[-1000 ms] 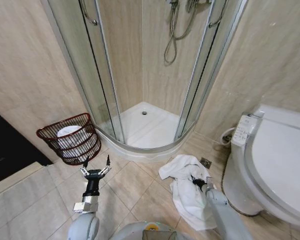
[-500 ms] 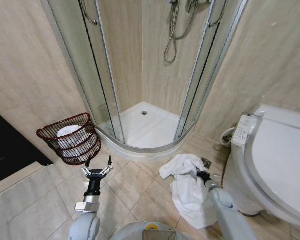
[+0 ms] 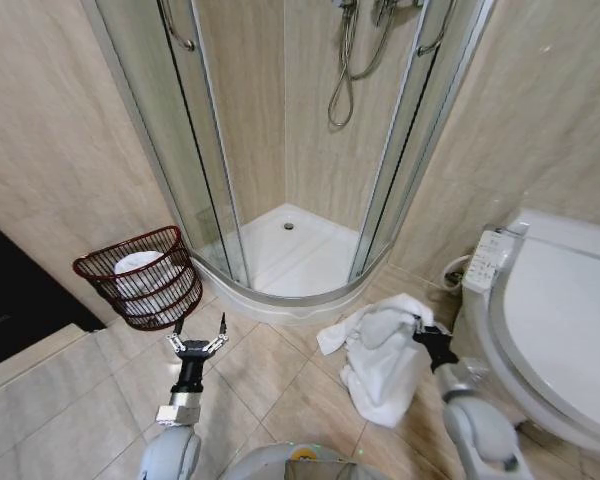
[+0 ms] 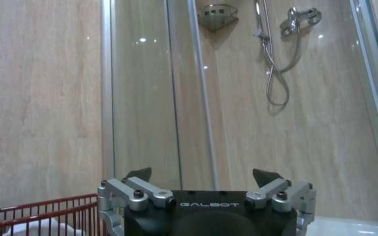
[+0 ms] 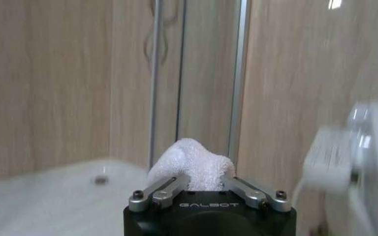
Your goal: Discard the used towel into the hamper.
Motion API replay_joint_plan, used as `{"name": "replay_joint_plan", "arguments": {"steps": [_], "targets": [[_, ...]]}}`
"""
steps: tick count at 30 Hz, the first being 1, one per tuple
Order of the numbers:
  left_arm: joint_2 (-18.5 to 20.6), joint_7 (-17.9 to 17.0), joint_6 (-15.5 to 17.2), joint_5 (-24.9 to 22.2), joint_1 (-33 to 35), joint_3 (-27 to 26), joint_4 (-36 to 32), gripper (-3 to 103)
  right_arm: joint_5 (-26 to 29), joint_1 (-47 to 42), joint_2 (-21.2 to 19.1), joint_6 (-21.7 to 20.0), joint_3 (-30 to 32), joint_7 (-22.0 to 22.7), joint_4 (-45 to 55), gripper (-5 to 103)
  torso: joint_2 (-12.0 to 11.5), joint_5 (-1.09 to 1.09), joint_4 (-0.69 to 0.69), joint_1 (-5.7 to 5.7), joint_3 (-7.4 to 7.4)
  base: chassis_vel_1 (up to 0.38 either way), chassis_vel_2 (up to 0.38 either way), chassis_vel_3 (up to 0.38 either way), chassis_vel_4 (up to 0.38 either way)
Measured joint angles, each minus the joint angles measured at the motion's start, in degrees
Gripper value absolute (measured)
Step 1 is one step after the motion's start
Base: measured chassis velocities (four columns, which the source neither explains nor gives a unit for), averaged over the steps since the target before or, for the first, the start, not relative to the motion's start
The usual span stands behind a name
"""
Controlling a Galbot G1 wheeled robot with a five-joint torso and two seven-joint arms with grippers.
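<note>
So the towel (image 3: 380,355) is pinched by the right end effector (image 3: 420,338) beside the toilet (image 3: 560,320), with most of it draped down toward the floor. The hamper (image 3: 140,280) is parked well apart, by the shower door. The left end effector (image 3: 198,338) is held spread wide near it. Trailing cloth could get dragged or slip free, imo.

right pincer (image 3: 421,333) risen, towel (image 3: 382,362) lifted
</note>
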Motion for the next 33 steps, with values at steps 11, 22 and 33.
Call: {"name": "replay_joint_plan", "arguments": {"steps": [11,22,33], "targets": [[-2.44,-1.87,-1.16,-0.71,3.02,-0.58,-1.74,100,-3.72,-3.46,-0.17,-1.51,-0.77,1.48,13.99,5,0.00,-0.02,0.01,0.00,0.00,0.000,0.000,0.000,0.000],[-2.24,-1.71,-0.60,-1.10,3.85,-0.37,-1.87,100,-5.95,-3.54,1.22,-2.74,-3.65,2.03,13.86,5,0.00,0.00,0.01,0.00,0.01,0.000,0.000,0.000,0.000],[-2.22,-1.45,0.59,-1.03,3.15,-0.42,-1.94,100,-6.50,-2.93,0.88,-3.32,-4.70,1.76,13.41,5,-0.01,-0.01,0.01,0.00,0.01,0.051,0.044,0.034,0.040]]}}
